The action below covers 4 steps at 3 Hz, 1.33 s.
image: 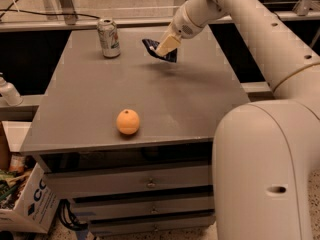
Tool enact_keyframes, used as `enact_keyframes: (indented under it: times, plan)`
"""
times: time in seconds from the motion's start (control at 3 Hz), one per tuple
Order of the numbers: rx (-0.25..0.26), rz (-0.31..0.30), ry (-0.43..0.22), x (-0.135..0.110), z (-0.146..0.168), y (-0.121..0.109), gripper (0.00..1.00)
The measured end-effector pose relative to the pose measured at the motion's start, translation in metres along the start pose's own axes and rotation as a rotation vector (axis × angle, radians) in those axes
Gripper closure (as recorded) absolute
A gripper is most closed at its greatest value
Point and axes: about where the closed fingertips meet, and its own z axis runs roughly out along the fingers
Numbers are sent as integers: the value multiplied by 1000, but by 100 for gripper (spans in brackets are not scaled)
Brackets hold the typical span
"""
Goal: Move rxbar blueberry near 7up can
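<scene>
Grey cabinet-style table (170,99), flat top, with drawers (135,183) below the front edge. 7up can (108,38): upright at the far left of the tabletop, pull-tab top visible. Rxbar blueberry (149,45): dark navy wrapper, held tilted just above the far centre of the table, to the right of the can and apart from it, with a faint shadow on the surface beneath. Gripper (163,48): at the end of the white arm (225,4) reaching in from the upper right, tan fingers (168,43) clamped on the rxbar blueberry. Orange (128,121): round, resting near the front edge, well apart from both can and bar. White bottle (7,91): off the table at the left edge of view. Cardboard box (27,204): on the floor at lower left. Robot body (265,169): large white shell filling the lower right.
</scene>
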Motion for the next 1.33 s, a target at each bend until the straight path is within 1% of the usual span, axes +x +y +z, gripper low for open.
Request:
enact_keyframes:
  times: [0.33,0.67,1.0,1.33]
  plan:
    - [14,-3,-27,-23,22,-10,100]
    - [12,-22,-26,-44,44,-15,100]
    - [6,-41,-21,-59,64,-16,100]
    - [-1,-56,-14,-70,79,-14,100]
